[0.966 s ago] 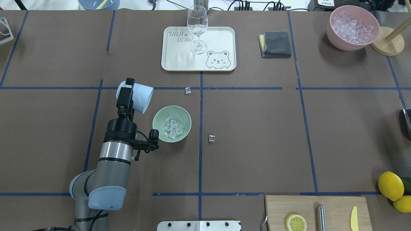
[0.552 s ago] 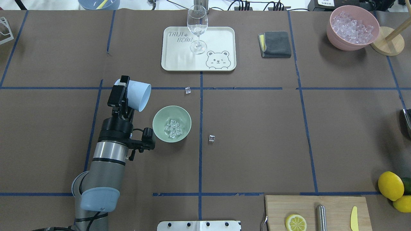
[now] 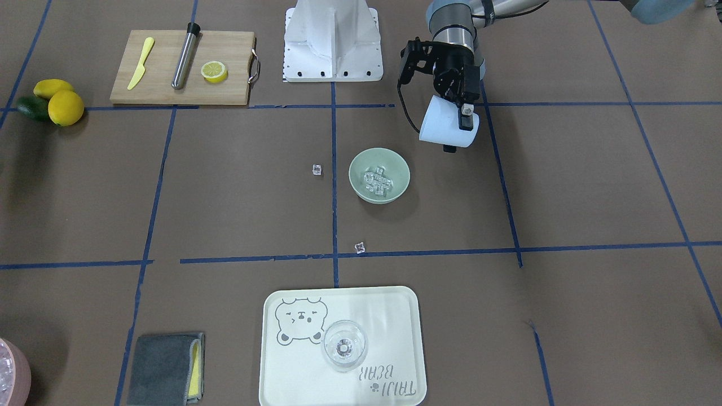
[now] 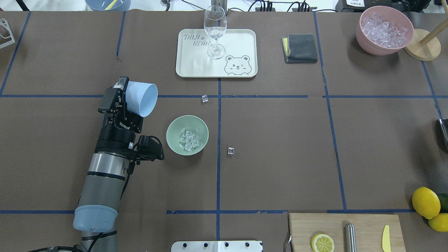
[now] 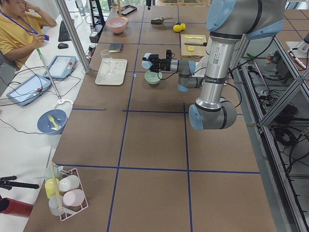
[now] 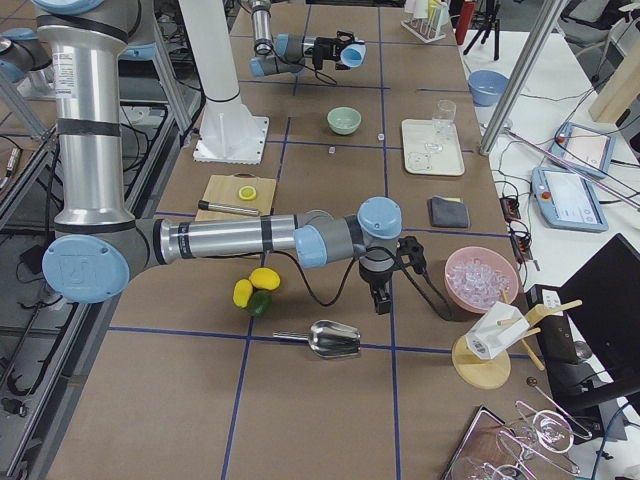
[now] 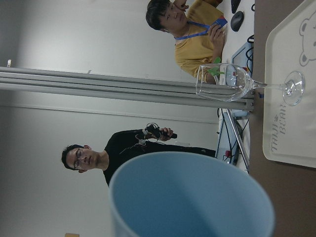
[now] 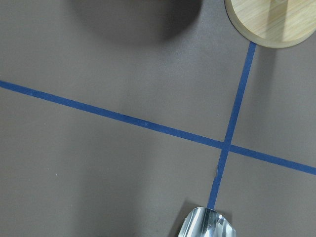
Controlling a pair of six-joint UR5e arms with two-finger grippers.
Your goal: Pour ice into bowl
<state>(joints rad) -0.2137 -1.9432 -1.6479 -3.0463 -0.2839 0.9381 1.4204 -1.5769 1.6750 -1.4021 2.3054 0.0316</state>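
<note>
Toward the left end of the tabletop (image 4: 280, 168), left pincer (image 4: 123, 91): pinching the light blue cup (image 4: 142, 99), which is held in the air on its side. Its mouth is turned toward the bowl (image 4: 174, 130) but sits beside it, not over it.
Near the right end, right pincer (image 6: 380, 300): hangs close to a metal scoop (image 6: 335, 340); whether it is spread or pressed together I cannot tell.
Risk, leftovers in the cup: no view shows its inside plainly, so a cube may remain. With the mouth tipped and off to the side of the rim, anything sliding out would likely land on bare tabletop.
Risk, loose cubes (image 4: 230, 151): one lies just right of the bowl toward the middle, and the farther cube (image 4: 204, 98) lies beyond the bowl toward the far edge. Both are outside it, so the pour looks largely done but not clean. Small glassy cubes would probably slip from a pinch.
Risk, bowl: the left wrist's camera bracket sits near its rim, so a careless swing could nudge it and scatter what it holds.
Bowl: upright, left of the tabletop's middle; the ice (image 4: 189, 140) lies clustered in its bottom, well below the rim.
Light blue cup: contents cannot be told.
Wine glass (image 4: 215, 26): upright on the tray (image 4: 241, 42) by the middle of the far edge; looks empty.
Pink bowl (image 4: 367, 47): far right corner, heaped with clear cubes.
</note>
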